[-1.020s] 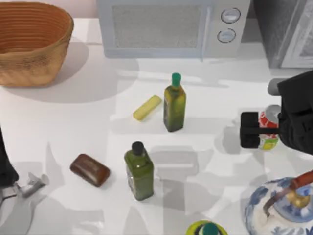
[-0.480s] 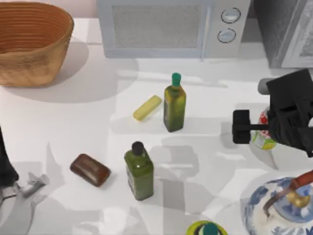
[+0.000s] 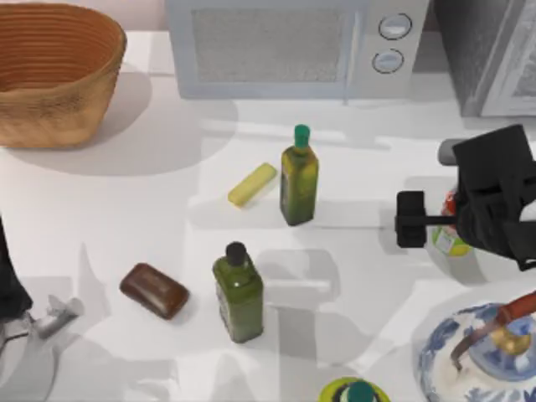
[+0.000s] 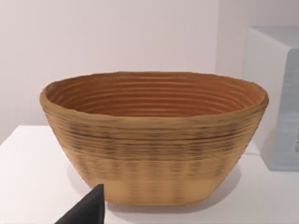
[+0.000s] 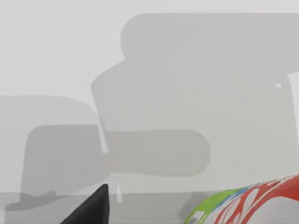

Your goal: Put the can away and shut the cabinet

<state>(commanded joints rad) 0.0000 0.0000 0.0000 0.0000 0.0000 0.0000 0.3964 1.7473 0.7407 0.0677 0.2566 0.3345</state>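
Note:
The red can (image 3: 450,209) with a yellow-green band at its base rests on the table's right side, partly hidden under my right arm. My right gripper (image 3: 429,221) is open around it, with one black fingertip (image 3: 409,219) reaching past the can to the left. In the right wrist view the can (image 5: 252,203) lies close beside a dark fingertip (image 5: 96,207), on the white tabletop. The dark grey cabinet (image 3: 481,50) stands at the back right corner, and its pale framed door (image 3: 521,75) sits at an angle by the edge. My left arm (image 3: 10,285) is parked at the lower left.
A white microwave (image 3: 293,46) stands at the back and a woven basket (image 3: 54,71) at the back left. Two green bottles (image 3: 299,180) (image 3: 239,293), a yellow bar (image 3: 252,184) and a brown block (image 3: 153,290) occupy the middle. A blue-white teapot (image 3: 481,356) sits front right.
My right gripper has shifted left open, and the can is still partly hidden under the arm. The left arm has not moved.

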